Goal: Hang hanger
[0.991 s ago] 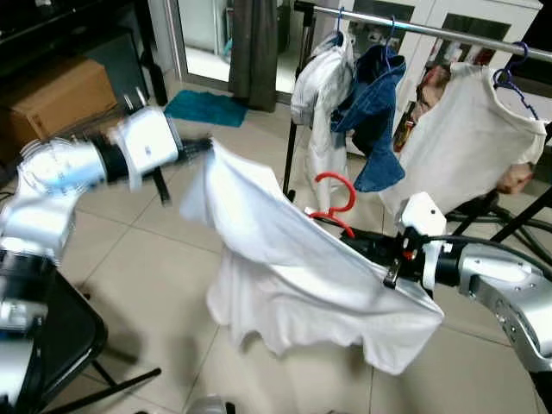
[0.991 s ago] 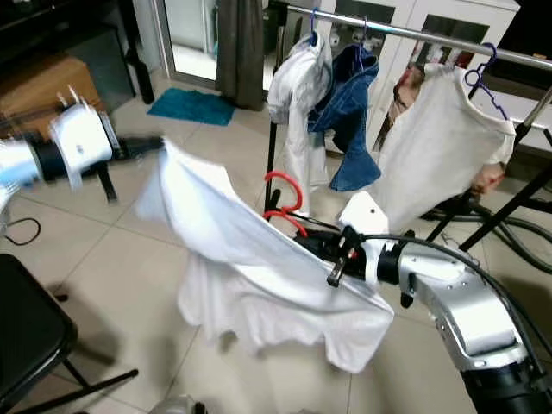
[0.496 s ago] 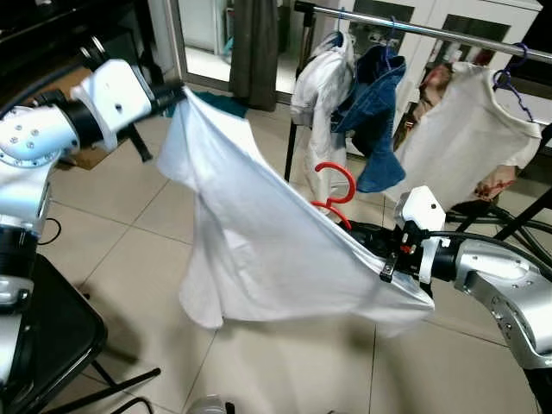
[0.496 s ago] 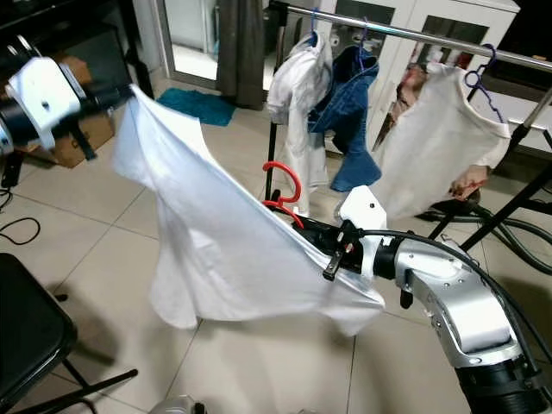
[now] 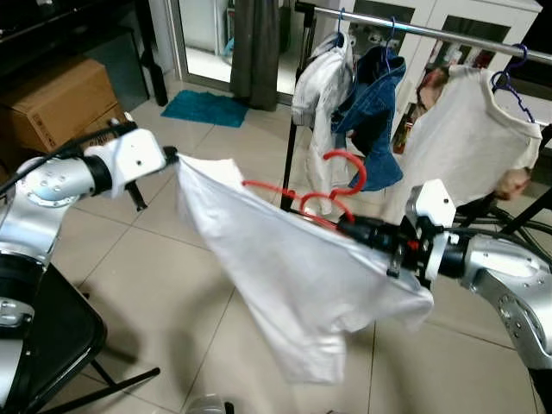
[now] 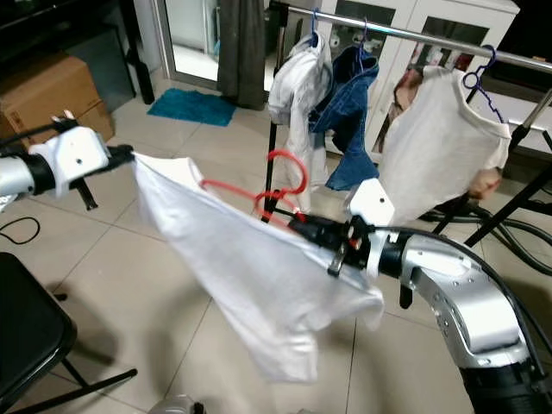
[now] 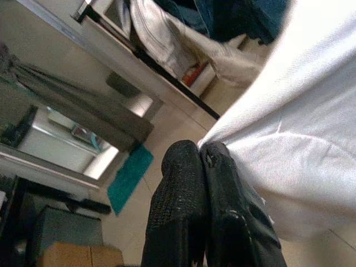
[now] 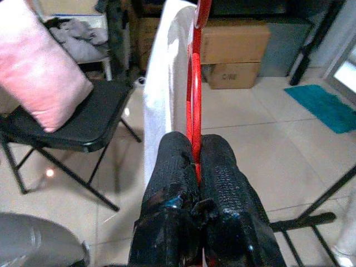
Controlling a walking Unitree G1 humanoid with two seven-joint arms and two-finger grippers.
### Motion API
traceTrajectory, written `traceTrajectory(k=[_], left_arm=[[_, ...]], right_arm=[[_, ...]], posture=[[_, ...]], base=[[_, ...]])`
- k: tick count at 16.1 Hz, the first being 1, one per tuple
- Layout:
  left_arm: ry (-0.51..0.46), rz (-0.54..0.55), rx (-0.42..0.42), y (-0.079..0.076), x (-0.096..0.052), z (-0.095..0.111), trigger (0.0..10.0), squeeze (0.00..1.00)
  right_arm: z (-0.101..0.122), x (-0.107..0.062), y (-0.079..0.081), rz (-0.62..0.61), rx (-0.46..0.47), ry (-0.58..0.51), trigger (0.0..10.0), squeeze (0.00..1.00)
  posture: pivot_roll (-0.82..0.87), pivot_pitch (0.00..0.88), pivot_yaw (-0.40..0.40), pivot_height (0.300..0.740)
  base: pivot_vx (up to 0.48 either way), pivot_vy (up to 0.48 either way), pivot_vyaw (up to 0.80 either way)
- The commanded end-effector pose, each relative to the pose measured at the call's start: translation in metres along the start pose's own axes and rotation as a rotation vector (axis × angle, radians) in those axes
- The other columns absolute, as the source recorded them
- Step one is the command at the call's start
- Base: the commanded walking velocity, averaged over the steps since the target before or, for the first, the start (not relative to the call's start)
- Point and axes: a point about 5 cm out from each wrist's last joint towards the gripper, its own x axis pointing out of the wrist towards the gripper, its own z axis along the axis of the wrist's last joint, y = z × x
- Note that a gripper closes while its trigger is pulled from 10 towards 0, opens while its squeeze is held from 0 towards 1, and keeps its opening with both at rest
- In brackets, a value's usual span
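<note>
A red hanger [image 5: 343, 166] is held at its neck by my right gripper [image 5: 352, 228], which is shut on it; the same grip shows in the right wrist view on the red hanger [image 8: 192, 83]. A white shirt [image 5: 285, 267] drapes over the hanger and sags toward the floor. One red arm of the hanger lies bare along the shirt's top edge. My left gripper [image 5: 172, 158] is shut on the shirt's far corner and holds it stretched out to the left. In the left wrist view the left gripper [image 7: 201, 149] pinches the shirt's white hem [image 7: 267, 111]. The clothes rail [image 5: 431, 30] runs behind.
On the rail hang a white jacket [image 5: 317, 86], a denim garment [image 5: 376, 99] and a white T-shirt [image 5: 466, 129] on a blue hanger. A cardboard box [image 5: 60, 99] and teal mat [image 5: 207, 108] lie left. A black folding chair [image 5: 52, 341] stands near my left side.
My left gripper came down from high by the doorway, still holding the shirt corner. The shirt now hangs lower and one red hanger arm has come into sight along its top.
</note>
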Motion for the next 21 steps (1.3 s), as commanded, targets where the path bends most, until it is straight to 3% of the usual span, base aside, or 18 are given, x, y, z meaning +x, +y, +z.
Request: traceTrajectory(k=[1,5,9,12,15,17,21], left_arm=[[-0.103,0.069,-0.01,0.011,-0.003,0.013,0.0,0.0],[-0.231,0.137,0.0,0.022,-0.005,0.026,0.0,0.0],[-0.26,0.165,-0.022,0.027,-0.003,0.027,0.0,0.0],[-0.316,0.132,-0.065,0.029,0.002,0.034,0.0,0.0],[-0.31,0.056,-0.105,0.022,0.009,0.033,0.0,0.0],[-0.282,-0.017,-0.14,0.006,0.018,0.027,0.0,0.0],[-0.208,-0.003,-0.199,-0.001,0.023,0.01,0.0,0.0]], right_arm=[[0.0,-0.001,0.001,0.005,-0.016,0.015,10.0,0.0],[0.005,0.0,0.005,0.058,0.008,-0.017,10.0,0.0],[0.012,0.004,0.018,0.154,0.046,-0.07,10.0,0.0],[0.003,0.013,0.015,0.088,0.031,-0.009,10.0,0.0],[0.013,0.021,0.013,0.044,0.065,-0.097,10.0,0.0],[0.023,0.024,0.011,0.024,0.091,-0.171,10.0,0.0],[0.024,0.021,0.024,0.127,0.11,-0.178,10.0,0.0]], posture=[[0.04,0.0,-0.047,0.74],[0.04,0.0,-0.046,0.74],[0.04,0.0,-0.041,0.74],[0.03,0.0,-0.036,0.74],[0.04,0.0,-0.031,0.74],[0.04,0.0,-0.027,0.74],[0.04,0.0,-0.025,0.74]], base=[[0.0,0.0,0.0],[0.0,0.0,0.0],[0.0,0.0,0.0],[0.0,0.0,0.0],[0.0,0.0,0.0],[0.0,0.0,0.0],[0.0,0.0,0.0]])
